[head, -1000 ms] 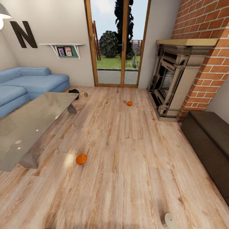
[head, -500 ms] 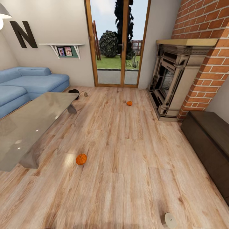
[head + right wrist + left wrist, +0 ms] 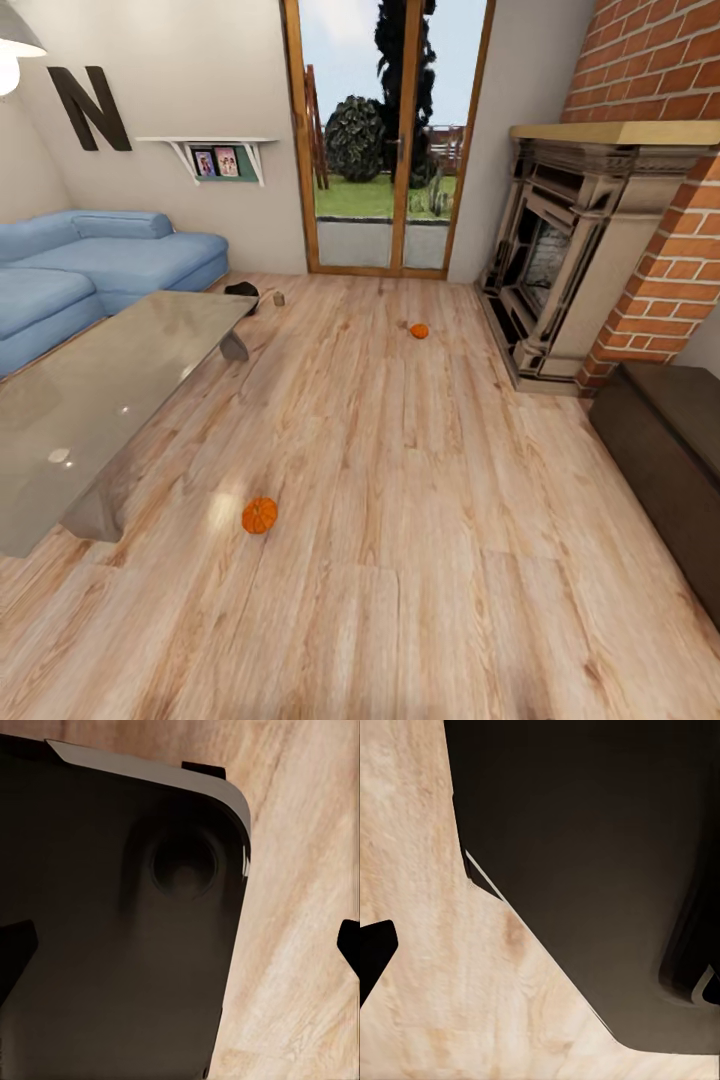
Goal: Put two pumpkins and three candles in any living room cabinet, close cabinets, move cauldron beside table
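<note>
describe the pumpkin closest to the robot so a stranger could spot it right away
Start at the long glass coffee table in front of the blue sofa. Just off its near corner, on bare wood floor, sits a small squat orange pumpkin. The other pumpkin lies farther off, near the fireplace.

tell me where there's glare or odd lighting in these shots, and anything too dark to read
Head view: pale glare spots on the glass table and a bright patch on the floor beside the near pumpkin; straight lines bow toward the edges. Left wrist view: a large dark shape with almost no detail. Right wrist view: the same, a dark body with a faint round recess.
</note>
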Controlling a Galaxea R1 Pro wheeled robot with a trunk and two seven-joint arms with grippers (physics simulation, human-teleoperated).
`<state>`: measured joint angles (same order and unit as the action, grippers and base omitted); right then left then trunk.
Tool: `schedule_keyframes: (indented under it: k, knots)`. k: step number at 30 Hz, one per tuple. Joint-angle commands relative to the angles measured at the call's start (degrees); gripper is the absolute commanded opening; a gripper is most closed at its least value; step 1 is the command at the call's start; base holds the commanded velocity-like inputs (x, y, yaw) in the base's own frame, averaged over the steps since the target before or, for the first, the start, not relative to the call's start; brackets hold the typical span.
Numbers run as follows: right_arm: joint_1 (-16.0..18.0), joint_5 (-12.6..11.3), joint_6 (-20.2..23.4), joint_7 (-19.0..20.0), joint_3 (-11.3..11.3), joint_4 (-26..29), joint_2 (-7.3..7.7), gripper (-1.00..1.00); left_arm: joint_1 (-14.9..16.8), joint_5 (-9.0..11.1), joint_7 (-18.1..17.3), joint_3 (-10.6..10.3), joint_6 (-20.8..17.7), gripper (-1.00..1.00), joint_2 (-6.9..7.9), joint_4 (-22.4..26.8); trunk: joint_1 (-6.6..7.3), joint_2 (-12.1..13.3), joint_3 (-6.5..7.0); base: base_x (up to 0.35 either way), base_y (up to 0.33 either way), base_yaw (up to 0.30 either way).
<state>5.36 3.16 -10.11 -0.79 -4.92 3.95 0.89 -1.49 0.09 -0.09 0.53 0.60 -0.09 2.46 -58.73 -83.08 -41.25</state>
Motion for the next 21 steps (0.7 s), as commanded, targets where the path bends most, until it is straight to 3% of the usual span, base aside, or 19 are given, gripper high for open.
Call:
schedule_keyframes:
  k: [1, 7, 21]
  knots:
    - [0.0, 0.0, 0.0, 0.0, 0.0, 0.0, 0.0, 1.0, 0.0, 0.0, 0.0, 0.0, 0.0, 1.0, 0.0, 0.0, 0.0, 0.0, 0.0, 0.329, 0.0, 0.257]
    - [0.0, 0.0, 0.0, 0.0, 0.0, 0.0, 0.06, 1.0, 0.0, 0.0, 0.0, 0.0, 0.0, 1.0, 0.0, 0.0, 0.0, 0.0, 0.0, 0.248, 0.0, 0.192]
    - [0.0, 0.0, -0.9, 0.0, 0.1, -0.1, 0.07, 1.0, 0.0, 0.0, 0.0, 0.0, 0.1, 1.0, 0.0, 0.0, 0.0, 0.0, 1.02, 0.017, 0.0, 0.012]
